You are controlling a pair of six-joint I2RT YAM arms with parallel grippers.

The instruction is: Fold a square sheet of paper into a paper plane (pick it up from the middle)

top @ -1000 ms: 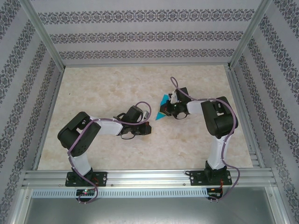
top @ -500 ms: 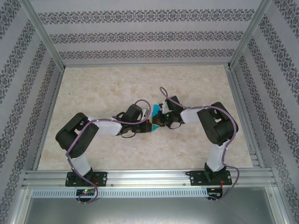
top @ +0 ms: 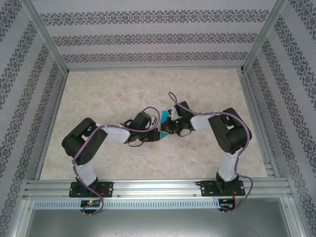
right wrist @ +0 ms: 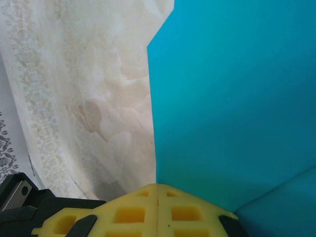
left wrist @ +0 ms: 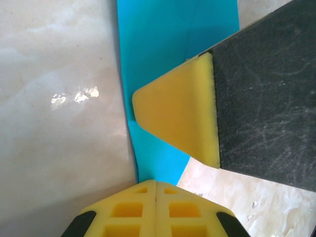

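Overhead view: my two arms reach inward from the bottom edge and meet near the middle of the marbled counter (top: 108, 89). The sheet of paper (top: 163, 118) sits between them as a small bright teal shape with angled edges, just right of centre. My left fingers (top: 157, 133) come at it from the left and my right fingers (top: 167, 129) from the right. The two tips are so close here that I cannot separate them.

Left wrist view: my left fingers (left wrist: 155, 183), at the bottom centre, are pressed together along one seam. The sheet of paper (left wrist: 158, 49) comes up out of that seam as a teal band that widens toward the top edge, so they are clamped on its lower end. A yellow wedge-shaped pad on a black body enters from the right and overlaps the band at mid-frame. This is one of my right fingers (left wrist: 177, 121). Pale counter (left wrist: 59, 148) lies to the left and lower right.

Right wrist view: my right fingers (right wrist: 157, 186) are likewise closed to a single seam at the bottom, gripping the paper's edge. The sheet of paper (right wrist: 232, 98) covers the right half of the frame, its left edge running nearly vertical. A straight line — a crease or a layer's edge, I cannot tell which — crosses the lower right corner. The counter (right wrist: 98, 98) takes the left half.
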